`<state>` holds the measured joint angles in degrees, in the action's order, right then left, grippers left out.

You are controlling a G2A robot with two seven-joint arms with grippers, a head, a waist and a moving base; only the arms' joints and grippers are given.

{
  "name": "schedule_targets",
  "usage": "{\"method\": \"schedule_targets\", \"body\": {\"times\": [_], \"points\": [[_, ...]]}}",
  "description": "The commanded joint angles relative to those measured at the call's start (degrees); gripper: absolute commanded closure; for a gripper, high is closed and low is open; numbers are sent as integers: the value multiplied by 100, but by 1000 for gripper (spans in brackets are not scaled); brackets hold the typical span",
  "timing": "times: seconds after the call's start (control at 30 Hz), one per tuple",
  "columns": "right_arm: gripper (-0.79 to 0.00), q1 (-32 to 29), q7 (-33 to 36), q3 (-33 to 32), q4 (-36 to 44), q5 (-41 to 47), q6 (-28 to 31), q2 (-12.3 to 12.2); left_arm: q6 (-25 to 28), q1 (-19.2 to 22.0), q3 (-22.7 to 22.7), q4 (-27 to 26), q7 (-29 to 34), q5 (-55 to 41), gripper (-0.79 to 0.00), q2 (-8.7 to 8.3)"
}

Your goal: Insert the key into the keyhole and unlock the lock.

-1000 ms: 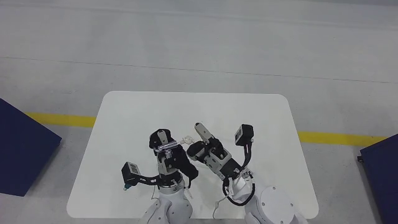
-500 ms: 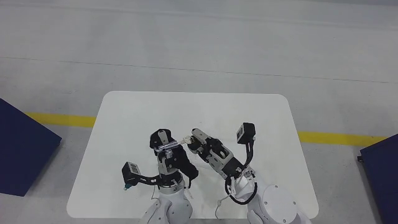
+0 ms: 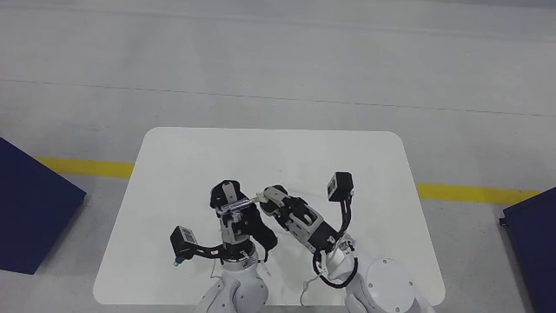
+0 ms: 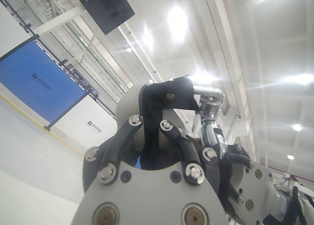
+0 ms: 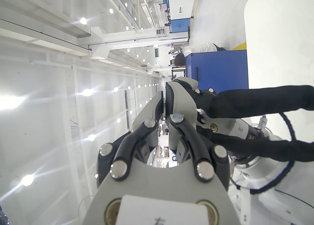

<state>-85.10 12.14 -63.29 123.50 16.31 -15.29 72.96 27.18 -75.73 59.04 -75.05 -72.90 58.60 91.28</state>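
change: right gripper (image 5: 163, 99) has closed, its tip still just beside the lock (image 4: 209, 103) | grip: its pads are pressed together; whether the key sits between them I cannot tell | lock: clamped in left gripper (image 3: 228, 197) | meaning: probably lining up for the keyhole; insertion seems not yet begun

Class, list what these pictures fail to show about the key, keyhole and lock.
- Key: right wrist view, hidden if present between the shut fingers of the right gripper.
- Keyhole: left wrist view, lock is glare-washed chrome, partly behind a black fabric strap.
- Contact between left gripper and right gripper: top view, too small.
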Motion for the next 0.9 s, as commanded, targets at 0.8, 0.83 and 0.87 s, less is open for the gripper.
{"method": "schedule_targets", "body": {"times": [0.8, 0.83, 0.87], "points": [[0, -117, 759, -356, 326, -87, -740, -105, -533, 209, 316, 443, -567, 1651, 0, -130], [0, -119, 797, -378, 331, -88, -788, -111, -552, 221, 336, 450, -575, 1679, 0, -136], [0, -119, 829, -401, 340, -82, -821, -117, -584, 234, 359, 460, -583, 1743, 0, -146]]}}
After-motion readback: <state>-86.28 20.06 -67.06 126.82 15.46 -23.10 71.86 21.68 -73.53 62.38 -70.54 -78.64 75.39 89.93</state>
